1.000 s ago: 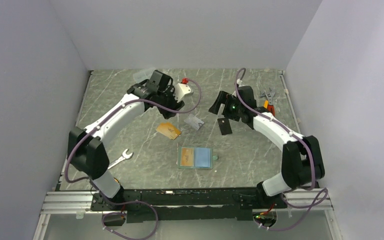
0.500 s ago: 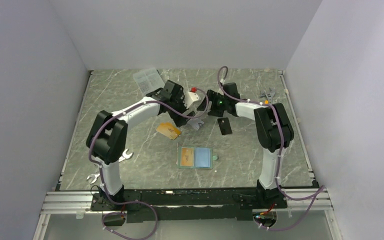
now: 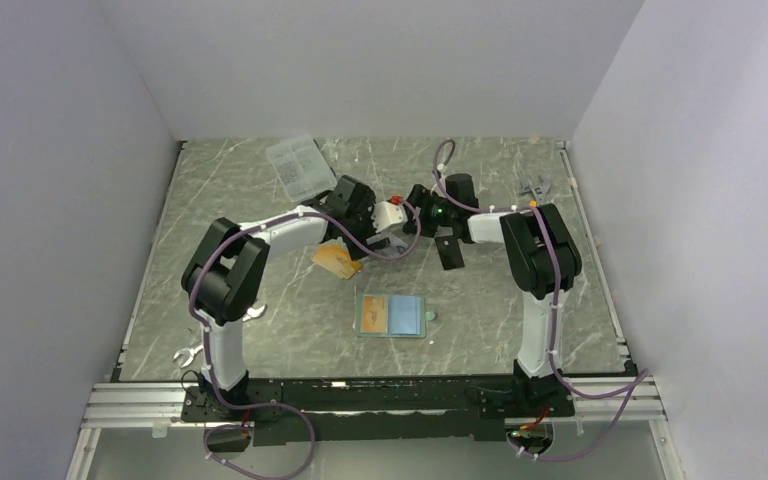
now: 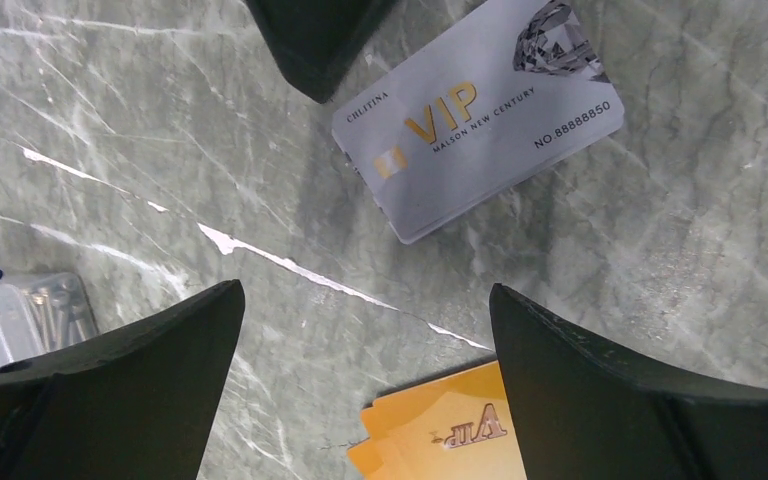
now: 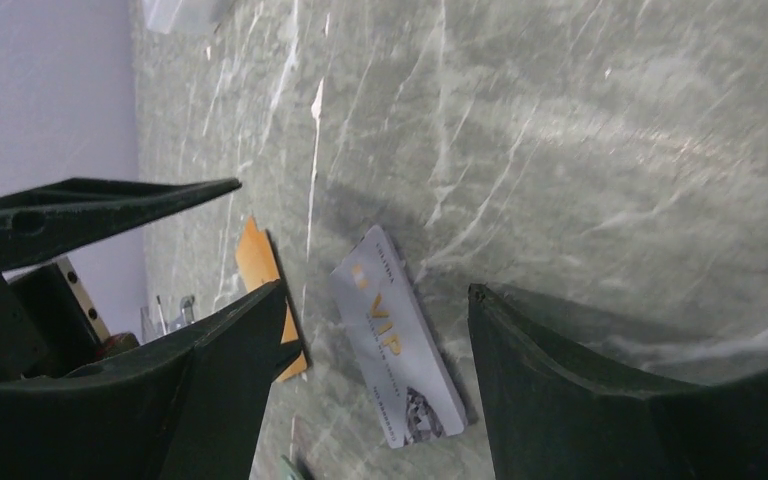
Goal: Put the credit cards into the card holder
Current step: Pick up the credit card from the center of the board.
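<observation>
Left gripper (image 3: 378,233) spread wide, pointing down at the bench (image 3: 260,240) a little beyond its middle, pinching nothing. In the left wrist view, both fingers (image 4: 110,350) well apart, with bare marbled surface between them.

Right gripper (image 3: 415,214) reaching in from the right, close against the left one, tips almost meeting. Jaws parted too, with nothing pinched; in the right wrist view the silvery card (image 5: 400,345) lying flat on the surface between its fingers (image 5: 560,400), touched by neither.

Silvery card (image 4: 480,125) printed side up: gold "VIP", a dark diamond mark at one corner. From above, mostly hidden under the two grippers.

Orange-gold card (image 3: 337,262) flat on the bench just beside the silvery one, toward the near left, not touching it; grey surface showing between the two in the left wrist view (image 4: 440,435).

Card holder (image 3: 392,315) lying open and flat nearer the near edge, about midway along it, apart from both cards. Left half orange-tan, right half light blue, small tab on its right edge.

Flat black square piece (image 3: 447,250) just nearer than the right gripper. Clear compartment box (image 3: 298,166) toward the far left corner. Wrench (image 3: 254,312) toward the near left, partly behind the left arm.
</observation>
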Motion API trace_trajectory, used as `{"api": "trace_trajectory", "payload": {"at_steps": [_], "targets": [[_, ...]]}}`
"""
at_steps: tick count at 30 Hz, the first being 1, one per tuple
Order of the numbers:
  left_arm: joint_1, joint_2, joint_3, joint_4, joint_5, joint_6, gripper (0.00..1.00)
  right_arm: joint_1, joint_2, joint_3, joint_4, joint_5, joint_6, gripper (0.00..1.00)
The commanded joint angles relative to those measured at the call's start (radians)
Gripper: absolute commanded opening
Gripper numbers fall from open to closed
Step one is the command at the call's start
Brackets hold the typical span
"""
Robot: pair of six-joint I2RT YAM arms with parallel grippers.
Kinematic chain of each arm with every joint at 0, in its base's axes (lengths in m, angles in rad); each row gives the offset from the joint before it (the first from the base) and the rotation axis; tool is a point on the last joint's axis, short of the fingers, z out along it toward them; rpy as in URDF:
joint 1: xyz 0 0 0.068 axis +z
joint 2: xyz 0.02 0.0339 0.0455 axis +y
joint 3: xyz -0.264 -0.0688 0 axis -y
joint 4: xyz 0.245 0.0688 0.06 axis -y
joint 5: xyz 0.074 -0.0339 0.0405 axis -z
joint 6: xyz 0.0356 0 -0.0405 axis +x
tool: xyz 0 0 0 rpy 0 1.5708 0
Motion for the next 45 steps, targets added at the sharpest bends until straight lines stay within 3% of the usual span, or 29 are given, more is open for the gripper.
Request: {"api": "trace_trajectory", "payload": {"at_steps": [1,14,20,26,34,45], "targets": [[-0.005,0.002,0.040,0.005,0.008,0.058,0.99,0.032,-0.017,-0.099,0.011,0.012,0.023,0.70],[0.019,0.013,0.067,-0.046,-0.011,0.049,0.99,0.086,-0.152,-0.274,0.053,0.130,0.081,0.63],[0.021,0.025,0.086,-0.061,0.001,0.058,0.99,0.063,-0.179,-0.251,0.006,0.196,0.074,0.62],[0.022,0.068,0.169,-0.091,0.020,0.036,0.99,0.031,-0.115,-0.177,0.008,0.153,0.074,0.58],[0.010,0.092,0.166,-0.080,0.024,0.053,0.98,0.012,-0.038,-0.141,0.047,-0.017,0.058,0.53],[-0.022,0.118,0.172,-0.065,-0.021,0.071,0.97,0.014,-0.055,-0.211,0.073,-0.015,0.042,0.52]]}}
